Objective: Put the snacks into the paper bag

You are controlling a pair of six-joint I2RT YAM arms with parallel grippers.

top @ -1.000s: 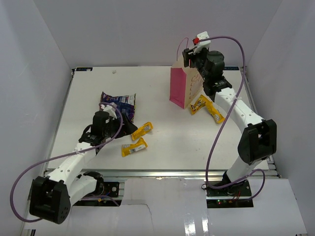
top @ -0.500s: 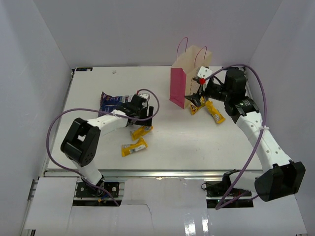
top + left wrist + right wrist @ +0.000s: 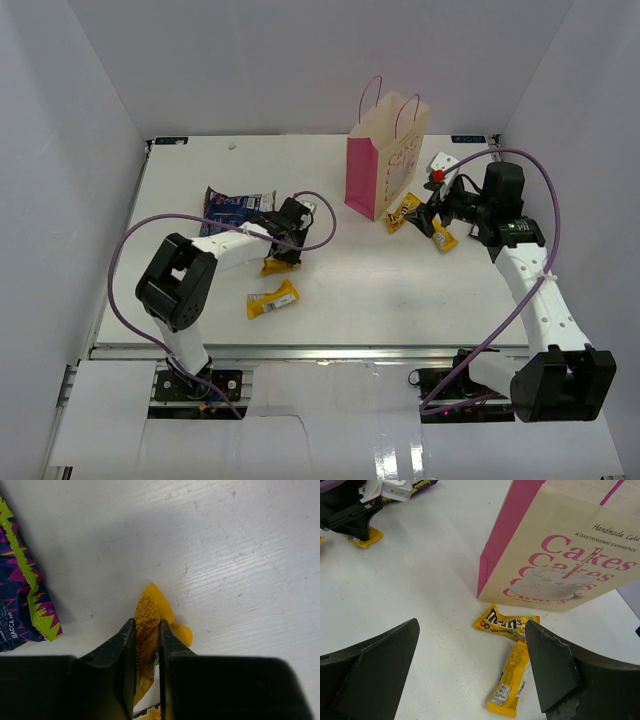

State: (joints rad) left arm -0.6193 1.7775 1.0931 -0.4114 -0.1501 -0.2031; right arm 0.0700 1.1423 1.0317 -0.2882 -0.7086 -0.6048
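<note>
Your left gripper (image 3: pixel 281 250) is clenched on a yellow bar (image 3: pixel 278 264) that lies on the surface (image 3: pixel 350 290) left of centre. In the left wrist view the two dark fingers (image 3: pixel 125 645) pinch the wrapper (image 3: pixel 150 607) from both sides, and its crumpled end sticks out past the tips. The bar looks to rest on the surface, though you cannot tell for sure from these views.

Just left of that grasp lies the chip bag (image 3: pixel 232 205), flat, blue-purple with a lime zigzag edge (image 3: pixel 22 580). It is near the fingers but apart from them. A second yellow bar (image 3: pixel 272 300) lies alone on the near side, well clear of both arms.

Your right gripper (image 3: pixel 428 214) is released, its jaws spread wide. In the right wrist view each finger (image 3: pixel 380 665) sits at an outer edge of the picture, with nothing held between them. It hovers near the right side of the paper bag (image 3: pixel 385 160), above two snacks.

The paper bag stands upright on the far part of the surface, right of centre. Its pink side panel (image 3: pixel 502 535) faces left, its pink "Cakes" lettering faces your right wrist camera, and its cord handles stand up.

A yellow M&M's packet (image 3: pixel 505 623) lies just beside the foot of the bag. A slim yellow bar (image 3: pixel 510 685) touches it at one end and points away from the bag. Both lie on the surface outside the bag.
</note>
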